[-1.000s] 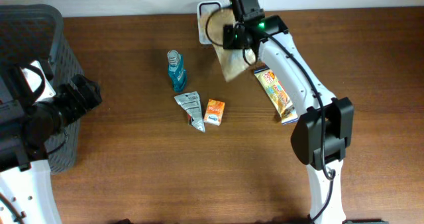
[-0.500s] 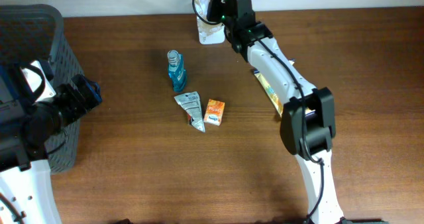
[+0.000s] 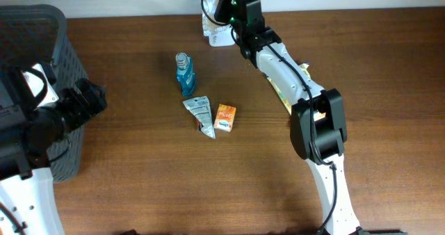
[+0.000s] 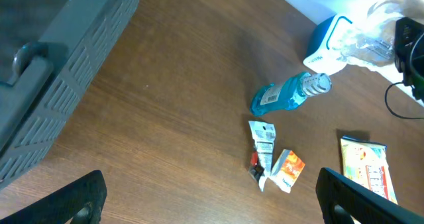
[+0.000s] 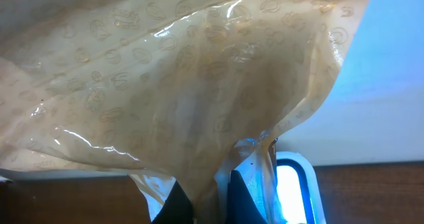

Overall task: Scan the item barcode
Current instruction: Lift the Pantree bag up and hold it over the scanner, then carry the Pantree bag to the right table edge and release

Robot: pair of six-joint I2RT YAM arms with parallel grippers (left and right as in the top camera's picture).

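Note:
The item is a crinkled, see-through tan plastic bag. My right gripper is shut on its lower edge, both black fingers pinching the film. In the overhead view the right gripper holds the bag at the table's far edge, just above the white, blue-lit scanner. The scanner glows just right of the fingers. No barcode shows on the bag. My left gripper stands wide open over bare wood at the left, holding nothing. From there the bag shows above the scanner.
On the wood lie a blue bottle, a silver pouch, a small orange carton and a long snack packet partly under the right arm. A dark grey basket stands at the far left beside the left arm.
The right arm has swung back and left, carrying the bag from just in front of the scanner to the far edge over the scanner. The left arm has not moved.

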